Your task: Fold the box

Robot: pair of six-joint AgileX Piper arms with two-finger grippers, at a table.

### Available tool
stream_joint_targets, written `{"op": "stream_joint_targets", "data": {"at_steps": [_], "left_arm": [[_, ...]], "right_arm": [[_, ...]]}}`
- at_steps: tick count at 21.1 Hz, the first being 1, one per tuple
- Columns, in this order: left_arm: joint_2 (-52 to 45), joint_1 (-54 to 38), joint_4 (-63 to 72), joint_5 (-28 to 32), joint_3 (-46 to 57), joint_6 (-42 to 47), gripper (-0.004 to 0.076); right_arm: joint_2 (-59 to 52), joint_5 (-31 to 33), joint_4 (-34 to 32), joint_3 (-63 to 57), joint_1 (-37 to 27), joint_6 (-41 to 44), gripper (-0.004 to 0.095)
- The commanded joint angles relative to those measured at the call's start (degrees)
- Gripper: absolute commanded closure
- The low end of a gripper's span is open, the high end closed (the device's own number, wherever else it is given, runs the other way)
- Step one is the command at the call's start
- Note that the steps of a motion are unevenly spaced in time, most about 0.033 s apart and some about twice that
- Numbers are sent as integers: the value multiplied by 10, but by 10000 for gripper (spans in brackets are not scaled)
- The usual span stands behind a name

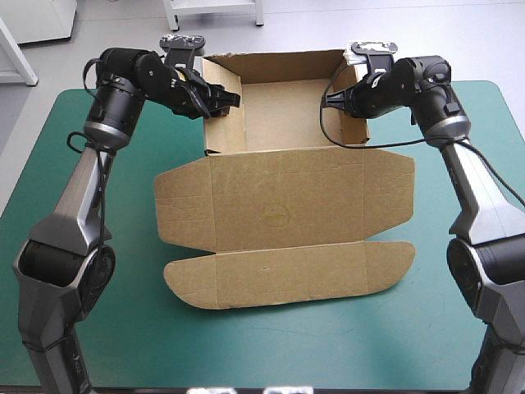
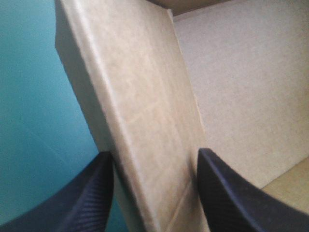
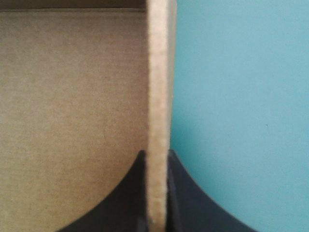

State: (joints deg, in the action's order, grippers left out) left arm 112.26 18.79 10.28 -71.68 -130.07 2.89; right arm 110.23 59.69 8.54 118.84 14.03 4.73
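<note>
Two pincers on one brown box (image 1: 246,176), so: up front its lid (image 1: 279,197) sloped down towards the teal-green worktop (image 1: 262,345), tuck flap (image 1: 287,275) nearest. Further back the tray (image 1: 283,115) stood open with walls up. Left pincer (image 1: 221,100) had its black fingers (image 2: 72,203) spread, the tray's left wall (image 2: 140,121) between them; right pincer (image 1: 330,100) was pinched nearly closed on the right wall (image 3: 158,96)'s edge. Beyond the worktop's far edge lay pale floor (image 1: 328,25).

box (image 2: 145,121) cropped at edges, surface blurred
</note>
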Motion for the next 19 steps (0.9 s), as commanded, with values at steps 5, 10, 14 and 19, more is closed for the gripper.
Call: {"op": "stream_joint_targets", "data": {"at_steps": [5,10,14,19], "left_arm": [[25,24,-17,-24,-20,-24,612],[72,24,0,-24,-16,-29,687],[104,24,-1,-18,-16,-29,732],[129,24,3,-18,-16,-29,732]], "right_arm": [[4,23,20,18,3,-4,906],[37,34,0,18,8,-8,906],[71,25,-21,18,30,-5,906],[107,31,-19,18,36,0,907]]}}
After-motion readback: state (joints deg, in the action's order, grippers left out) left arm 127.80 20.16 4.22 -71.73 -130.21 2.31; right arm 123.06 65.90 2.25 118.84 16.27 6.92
